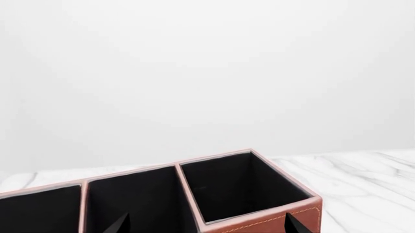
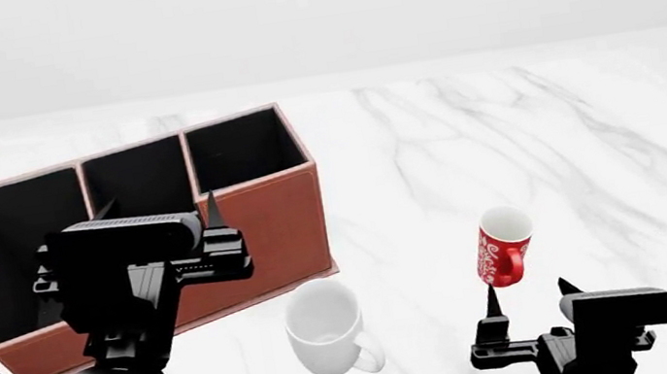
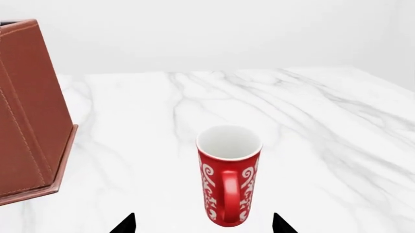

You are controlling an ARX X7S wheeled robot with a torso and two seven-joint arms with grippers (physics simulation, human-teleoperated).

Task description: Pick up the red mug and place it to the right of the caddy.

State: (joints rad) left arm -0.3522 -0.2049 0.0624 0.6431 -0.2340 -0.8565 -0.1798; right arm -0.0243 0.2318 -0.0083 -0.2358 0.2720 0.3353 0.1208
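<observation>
Head view showed the right gripper (image 2: 530, 299) nearest the camera, jaws spread wide and holding nothing, sitting low at the near edge of the white marble table (image 2: 588, 132). Just beyond it stood the small tall red mug with white swirly lettering (image 2: 503, 247), upright, long axis vertical, handle turned back toward the gripper. Right wrist view had the mug (image 3: 228, 174) centred between the two black fingertips (image 3: 126, 224) and a little ahead of them, not yet touching. Judgement: a straight forward reach by the right arm should bring the jaws around the body; the handle facing the gripper could get in the way.

A plain white ceramic mug (image 2: 325, 327) stood to the left of the red one, apart from it. The left gripper (image 2: 162, 219) hung over the reddish-brown leather-look caddy with black-lined compartments (image 2: 273, 225), also open and empty, much farther from the mug. Bare marble lay right of the caddy.
</observation>
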